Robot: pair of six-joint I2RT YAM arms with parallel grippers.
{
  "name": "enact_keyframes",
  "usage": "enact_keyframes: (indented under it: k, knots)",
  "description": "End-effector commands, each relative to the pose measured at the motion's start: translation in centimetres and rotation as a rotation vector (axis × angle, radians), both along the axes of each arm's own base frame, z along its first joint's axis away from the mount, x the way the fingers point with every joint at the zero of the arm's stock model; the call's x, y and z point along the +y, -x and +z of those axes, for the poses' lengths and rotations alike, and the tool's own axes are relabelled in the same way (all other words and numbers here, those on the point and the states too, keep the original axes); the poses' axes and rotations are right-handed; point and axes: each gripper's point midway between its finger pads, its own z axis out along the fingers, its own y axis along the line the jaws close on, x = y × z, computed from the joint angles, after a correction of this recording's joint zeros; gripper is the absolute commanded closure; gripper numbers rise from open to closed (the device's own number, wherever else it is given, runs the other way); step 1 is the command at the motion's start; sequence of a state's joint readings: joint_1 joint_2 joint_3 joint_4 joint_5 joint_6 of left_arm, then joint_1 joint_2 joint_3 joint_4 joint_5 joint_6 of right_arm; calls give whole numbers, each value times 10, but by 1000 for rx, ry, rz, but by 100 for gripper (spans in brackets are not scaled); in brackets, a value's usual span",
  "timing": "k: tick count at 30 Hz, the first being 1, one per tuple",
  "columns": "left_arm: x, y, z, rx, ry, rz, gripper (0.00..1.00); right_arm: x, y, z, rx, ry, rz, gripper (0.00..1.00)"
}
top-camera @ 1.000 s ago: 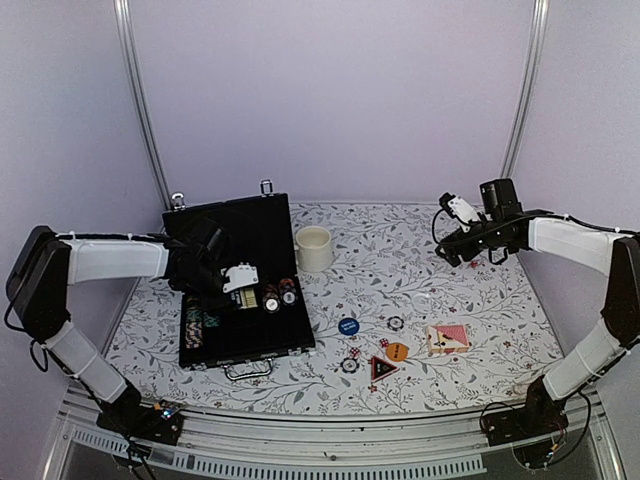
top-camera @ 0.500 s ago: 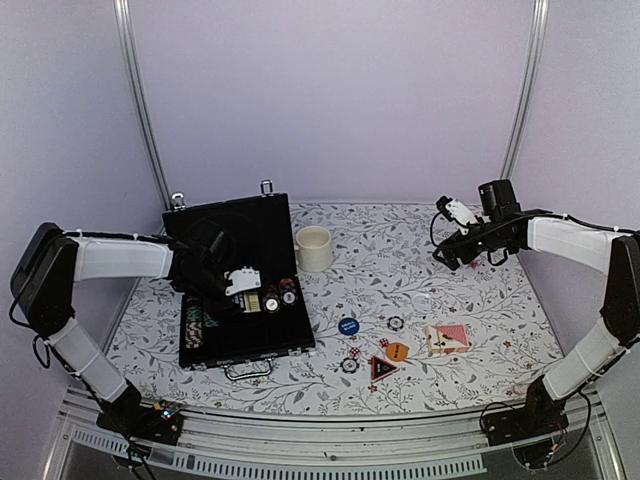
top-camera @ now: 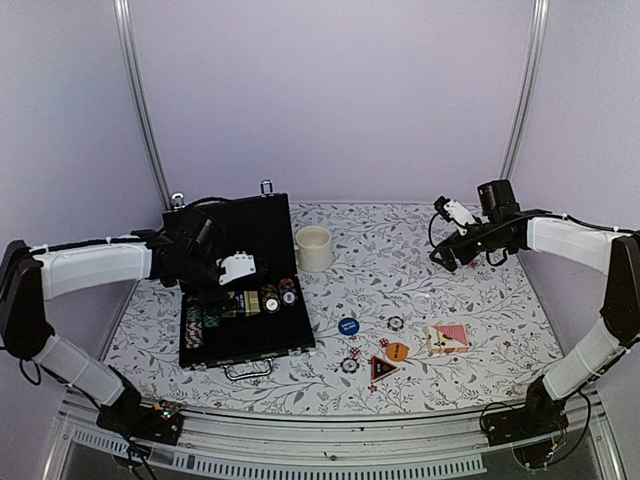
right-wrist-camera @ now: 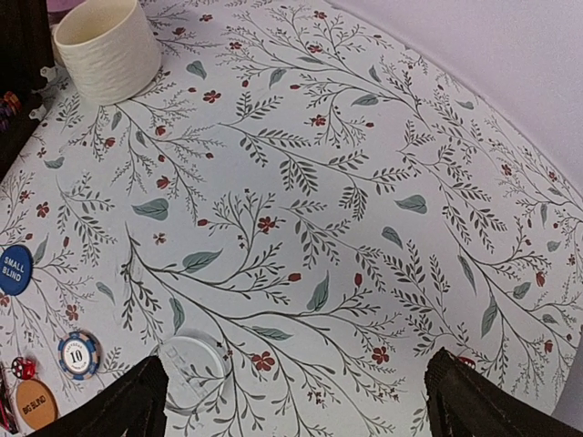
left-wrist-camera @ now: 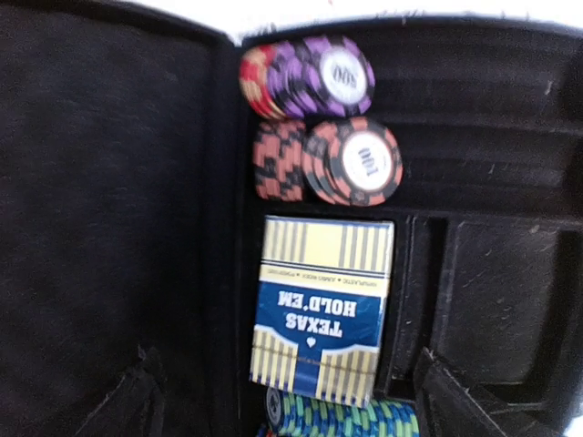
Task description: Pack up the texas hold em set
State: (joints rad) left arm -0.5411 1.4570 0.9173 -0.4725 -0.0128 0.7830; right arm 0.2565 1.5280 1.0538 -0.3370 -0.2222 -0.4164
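Note:
The black case (top-camera: 215, 340) lies open at the left of the table. In the left wrist view a blue card deck (left-wrist-camera: 321, 309) rests flat in a slot of the case. Purple chips (left-wrist-camera: 314, 77) and red chips (left-wrist-camera: 337, 162) sit beyond it, and green-blue chips (left-wrist-camera: 337, 421) lie on its near side. My left gripper (left-wrist-camera: 291, 405) hovers open above the deck, holding nothing. My right gripper (right-wrist-camera: 296, 401) is open over bare table at the right, with a clear round button (right-wrist-camera: 193, 364) just left of it.
A cream mug (top-camera: 314, 248) stands beside the case. A blue button (top-camera: 348, 326), an orange button (top-camera: 397, 351), a striped chip (top-camera: 396, 323), dice (top-camera: 352, 352), a red-black triangle (top-camera: 382, 368) and a red card deck (top-camera: 447, 338) lie loose on the front middle of the table.
My left gripper has opened and risen a little, leaving the blue deck in the case. My right gripper has drifted slightly left.

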Motion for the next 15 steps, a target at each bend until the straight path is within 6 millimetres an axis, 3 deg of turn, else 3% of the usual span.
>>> enact_keyframes:
  k: [1,3,5,7,9,15]
  knots:
    - [-13,8,57,-86,135,63,3,10,1,10,-7,-33,38,0]
    - [-3,-7,82,-166,223,242,3,11,1,10,-6,-36,44,1]
    - [23,-28,109,-278,297,526,3,12,2,10,-6,-38,49,1]
    - [37,-31,117,-291,344,675,3,14,2,12,-6,-44,52,1]
    - [34,-28,106,-263,367,685,3,15,2,13,-4,-55,56,1]
    - [35,-14,47,-214,306,773,3,22,5,15,7,-78,74,1]
